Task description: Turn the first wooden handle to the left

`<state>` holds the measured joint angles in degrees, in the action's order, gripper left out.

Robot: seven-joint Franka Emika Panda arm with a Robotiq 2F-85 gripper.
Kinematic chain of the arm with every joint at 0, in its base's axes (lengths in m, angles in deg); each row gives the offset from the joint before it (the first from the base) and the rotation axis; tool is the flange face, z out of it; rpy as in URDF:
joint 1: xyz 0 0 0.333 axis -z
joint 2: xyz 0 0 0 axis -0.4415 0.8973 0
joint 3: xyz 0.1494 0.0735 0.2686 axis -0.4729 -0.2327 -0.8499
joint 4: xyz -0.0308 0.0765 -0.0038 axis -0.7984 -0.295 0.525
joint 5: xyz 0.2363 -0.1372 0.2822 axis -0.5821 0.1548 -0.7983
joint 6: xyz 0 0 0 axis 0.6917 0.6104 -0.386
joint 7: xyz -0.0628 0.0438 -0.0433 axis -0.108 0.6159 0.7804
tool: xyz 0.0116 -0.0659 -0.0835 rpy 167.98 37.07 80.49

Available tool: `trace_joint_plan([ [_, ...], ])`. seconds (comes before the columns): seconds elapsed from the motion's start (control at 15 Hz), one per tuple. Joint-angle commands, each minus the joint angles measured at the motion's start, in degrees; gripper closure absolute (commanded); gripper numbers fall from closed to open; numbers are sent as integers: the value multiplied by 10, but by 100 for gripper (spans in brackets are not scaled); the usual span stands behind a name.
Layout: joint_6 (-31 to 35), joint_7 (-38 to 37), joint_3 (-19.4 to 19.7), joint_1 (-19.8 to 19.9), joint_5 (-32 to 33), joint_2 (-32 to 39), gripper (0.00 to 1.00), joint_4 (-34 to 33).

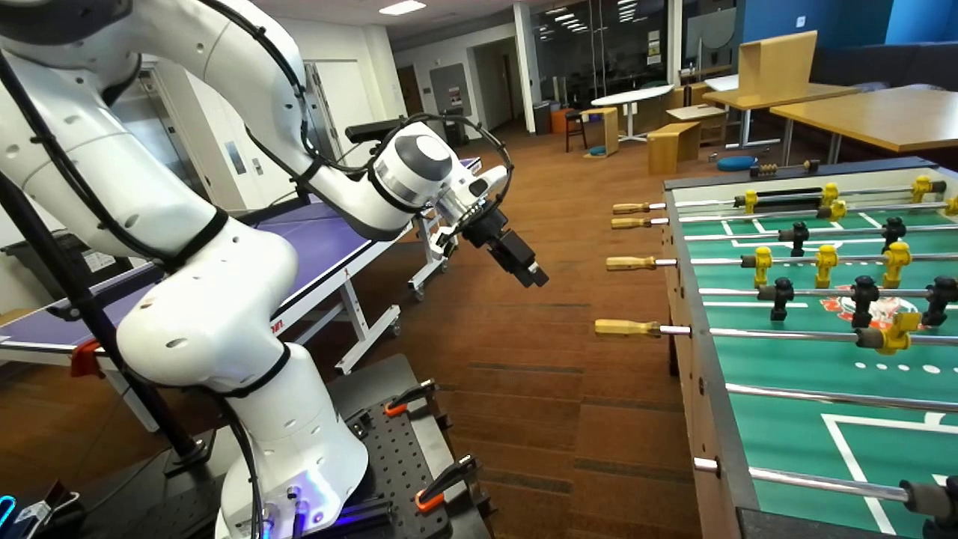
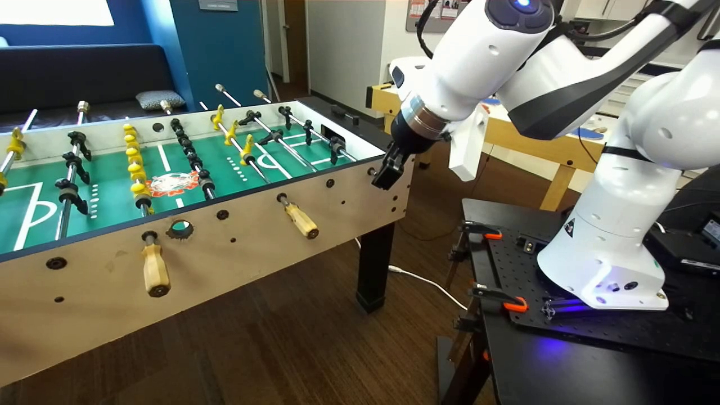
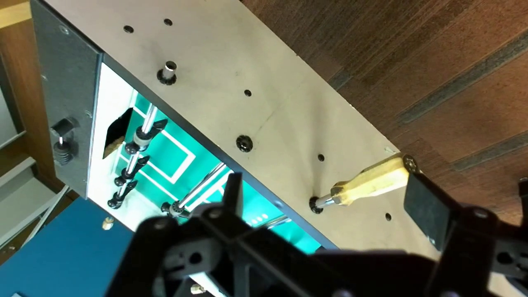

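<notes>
— Item: wooden handle (image 3: 373,181), presumed the first, being nearest the gripper (image 3: 326,192). Location?
— Right of centre in the wrist view, on a metal rod (image 3: 325,201) projecting from the side of the foosball table (image 3: 288,136).
— State of fingers (image 3: 431,214)?
— Spread wide, grasping nothing; both exterior views show them apart from the handle.
— Handling?
— Judged hard, light, sturdy; smooth wood, liable to slip under a loose pinch. Rod bears the weight: should spin freely, may also slide lengthwise.
— Point of hold?
— Mid-barrel, pads squared across the axis, clear of the rod; firm closure, then roll left without push or pull.
</notes>
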<state>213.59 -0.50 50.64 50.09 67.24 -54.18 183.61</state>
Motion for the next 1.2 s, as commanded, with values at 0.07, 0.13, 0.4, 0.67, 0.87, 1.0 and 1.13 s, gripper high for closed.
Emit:
trace_joint_plan([
  [0.07,-23,-20,-22,14,26,2,0,-10],
  [0.13,-49,-23,-47,22,53,19,0,-23],
  [0.4,-147,-50,-142,50,166,81,0,-50],
  [0.67,-296,-137,-240,92,328,170,0,-63],
  [0.87,-426,-214,-272,107,434,258,0,-63],
  [1.0,-503,-256,-145,-17,493,323,0,-62],
  [1.13,-531,-299,-68,-81,545,376,0,-74],
])
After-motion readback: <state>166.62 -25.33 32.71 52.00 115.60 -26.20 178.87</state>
